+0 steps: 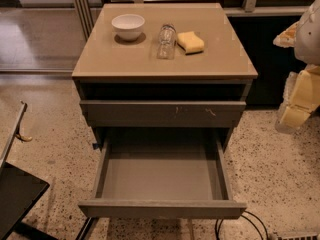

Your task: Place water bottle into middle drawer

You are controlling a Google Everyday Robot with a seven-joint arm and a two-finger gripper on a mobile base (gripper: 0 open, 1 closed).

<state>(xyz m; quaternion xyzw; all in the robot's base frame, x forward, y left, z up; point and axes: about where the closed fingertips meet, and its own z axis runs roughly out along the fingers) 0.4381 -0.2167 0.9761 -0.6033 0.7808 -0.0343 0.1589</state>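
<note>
Claw (297,105) at right edge, grip unclear; water bottle (166,41) on cabinet (150,65); middle drawer (160,209) open.

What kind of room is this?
Probably an office or lab corner: speckled hard floor, glass panels behind, a drawer cabinet holding a bottle, bowl and sponge. The claw hangs at the right edge.

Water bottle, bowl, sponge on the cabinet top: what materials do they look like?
Water bottle: clear plastic, likely; see-through, ribbed.
Bowl: glossy white, ceramic or plastic, can't tell.
Sponge: yellow foam, matte, soft edges.
Gripper hangs at the right edge, beside the cabinet, away from all three.
</note>
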